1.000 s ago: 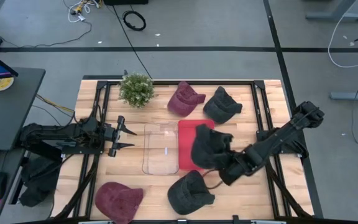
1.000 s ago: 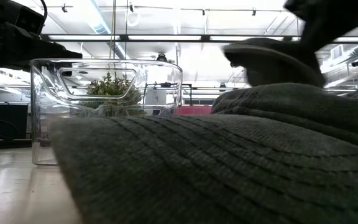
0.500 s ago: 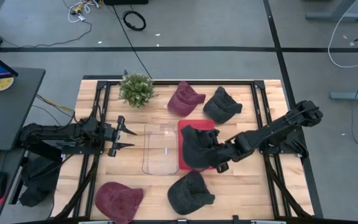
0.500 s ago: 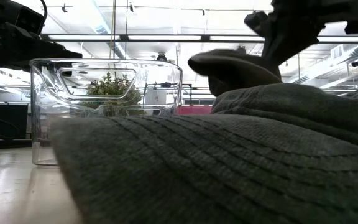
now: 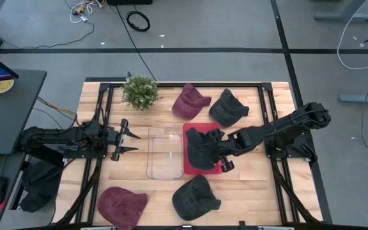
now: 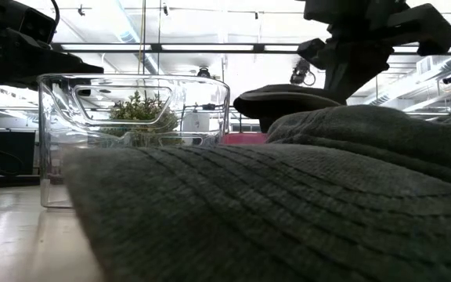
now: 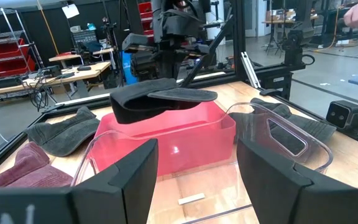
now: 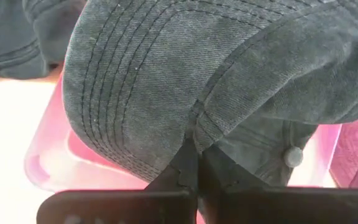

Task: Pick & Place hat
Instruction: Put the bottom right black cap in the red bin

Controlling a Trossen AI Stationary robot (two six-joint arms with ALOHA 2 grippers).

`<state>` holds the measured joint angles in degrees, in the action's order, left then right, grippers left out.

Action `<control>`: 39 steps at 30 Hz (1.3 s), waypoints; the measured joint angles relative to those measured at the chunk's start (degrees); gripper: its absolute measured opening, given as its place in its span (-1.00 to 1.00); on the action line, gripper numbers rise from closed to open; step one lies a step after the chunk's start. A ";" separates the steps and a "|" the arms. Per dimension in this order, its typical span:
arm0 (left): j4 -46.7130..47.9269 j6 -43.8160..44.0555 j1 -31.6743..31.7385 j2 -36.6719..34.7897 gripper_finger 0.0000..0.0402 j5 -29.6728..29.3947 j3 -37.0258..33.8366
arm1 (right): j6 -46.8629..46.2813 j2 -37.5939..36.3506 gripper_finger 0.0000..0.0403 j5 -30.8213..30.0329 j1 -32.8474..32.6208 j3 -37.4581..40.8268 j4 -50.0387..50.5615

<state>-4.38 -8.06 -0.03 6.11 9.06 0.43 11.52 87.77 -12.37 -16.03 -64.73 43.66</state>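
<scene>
From above, the right gripper point(image 5: 217, 152) holds a dark hat point(image 5: 200, 149) pinched tight over the red bin point(image 5: 190, 130); the cap sits within the bin's outline, so let go now it should drop into the bin, while the clear bin point(image 5: 165, 152) alongside looks empty. At table height the hat hangs above the bins, not yet inside. Seen from the left wrist, the left gripper point(image 7: 194, 171) waits with jaws half open beside the clear bin, and the right wrist shows closed fingers biting the brim over pink plastic.
</scene>
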 joint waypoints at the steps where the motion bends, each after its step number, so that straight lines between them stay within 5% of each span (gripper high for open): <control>1: 0.00 0.00 0.00 0.00 0.11 0.00 0.00 | 0.00 0.00 -1.00 -0.08 0.16 0.00 0.02; 32: 0.00 0.01 0.00 -0.02 0.11 0.00 0.02 | -6.68 0.00 -0.43 -0.25 0.47 0.04 -0.64; 39: 0.00 -0.01 0.00 0.00 0.11 0.00 0.00 | -11.53 0.00 -0.43 -9.73 0.64 0.04 6.27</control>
<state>-4.38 -8.08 -0.03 6.11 9.06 0.43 -0.01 87.77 -22.09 -15.39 -64.69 49.93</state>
